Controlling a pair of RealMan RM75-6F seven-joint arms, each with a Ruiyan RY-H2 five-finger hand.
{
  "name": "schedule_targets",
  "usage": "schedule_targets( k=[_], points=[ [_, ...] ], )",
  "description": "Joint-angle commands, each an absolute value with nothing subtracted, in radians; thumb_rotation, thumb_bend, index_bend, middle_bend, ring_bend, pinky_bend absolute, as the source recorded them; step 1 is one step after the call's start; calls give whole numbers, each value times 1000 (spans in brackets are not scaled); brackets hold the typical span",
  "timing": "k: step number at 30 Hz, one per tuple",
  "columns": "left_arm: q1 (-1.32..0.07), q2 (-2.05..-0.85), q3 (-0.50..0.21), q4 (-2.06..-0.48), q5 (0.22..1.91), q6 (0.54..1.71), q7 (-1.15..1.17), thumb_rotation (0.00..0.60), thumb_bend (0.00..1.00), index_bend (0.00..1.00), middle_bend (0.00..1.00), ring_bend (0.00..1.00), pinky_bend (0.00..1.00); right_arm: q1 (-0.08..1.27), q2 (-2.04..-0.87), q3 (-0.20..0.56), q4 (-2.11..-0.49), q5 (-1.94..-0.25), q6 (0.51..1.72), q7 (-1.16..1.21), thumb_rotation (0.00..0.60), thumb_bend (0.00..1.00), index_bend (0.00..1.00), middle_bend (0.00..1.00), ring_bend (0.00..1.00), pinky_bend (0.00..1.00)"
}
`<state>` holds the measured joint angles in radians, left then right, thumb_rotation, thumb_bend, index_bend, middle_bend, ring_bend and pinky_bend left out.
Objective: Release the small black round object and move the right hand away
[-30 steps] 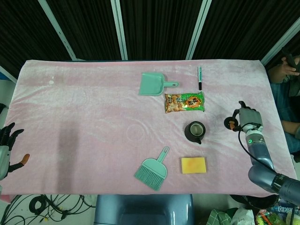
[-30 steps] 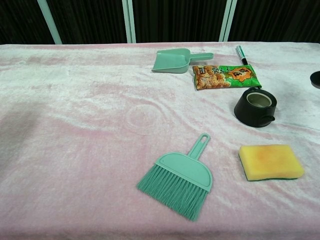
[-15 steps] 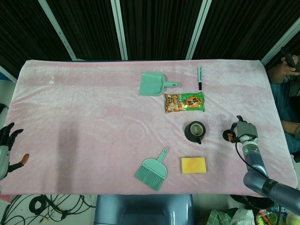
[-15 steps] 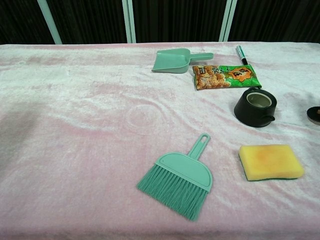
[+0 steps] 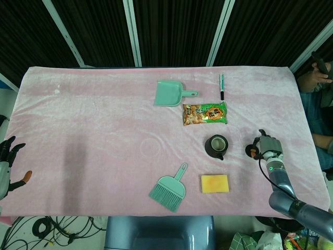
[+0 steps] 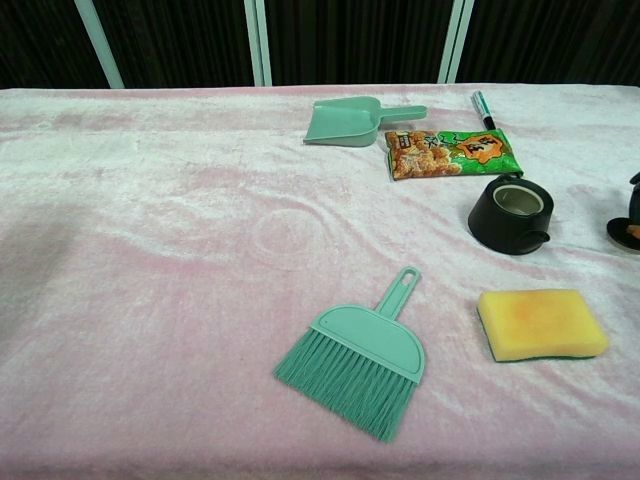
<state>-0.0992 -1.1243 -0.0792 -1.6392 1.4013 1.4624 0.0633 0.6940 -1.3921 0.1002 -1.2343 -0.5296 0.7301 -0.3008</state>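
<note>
Small black round object [image 5: 251,151] down on pink desk [image 5: 93,130], right of black pot [image 5: 216,146]. Right hand [image 5: 266,146] at it, fingers seemingly gripping (contact unclear). Release, retreat pending. Left hand [image 5: 6,156] idle, fingers spread.

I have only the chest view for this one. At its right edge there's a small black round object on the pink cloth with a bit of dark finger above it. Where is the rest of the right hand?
Observer: The head view shows the whole right hand, right beside the small black round object, on its side away from the black round pot.
Operator: Has it let go?
Observer: I cannot tell. From above, the fingers reach onto the object's edge, with no gap showing.
Operator: And the left hand?
Observer: The left hand hangs off the left edge of the pink cloth-covered table, fingers apart, holding nothing.
</note>
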Motion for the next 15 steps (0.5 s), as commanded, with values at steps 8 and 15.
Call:
schedule_targets(
  k=[8, 15],
  points=[
    [-100, -1127, -79, -1639, 1404, 1464, 71, 600, 277, 159, 16, 0, 0, 704, -1262, 144, -1388, -532, 755, -292, 600, 106, 128, 0, 113, 175],
    [-98, -1127, -80, -1638, 1405, 1468, 66, 600, 277, 159, 16, 0, 0, 581, -1107, 180, -1597, -788, 932, -152, 600, 106, 124, 0, 117, 175]
  ],
)
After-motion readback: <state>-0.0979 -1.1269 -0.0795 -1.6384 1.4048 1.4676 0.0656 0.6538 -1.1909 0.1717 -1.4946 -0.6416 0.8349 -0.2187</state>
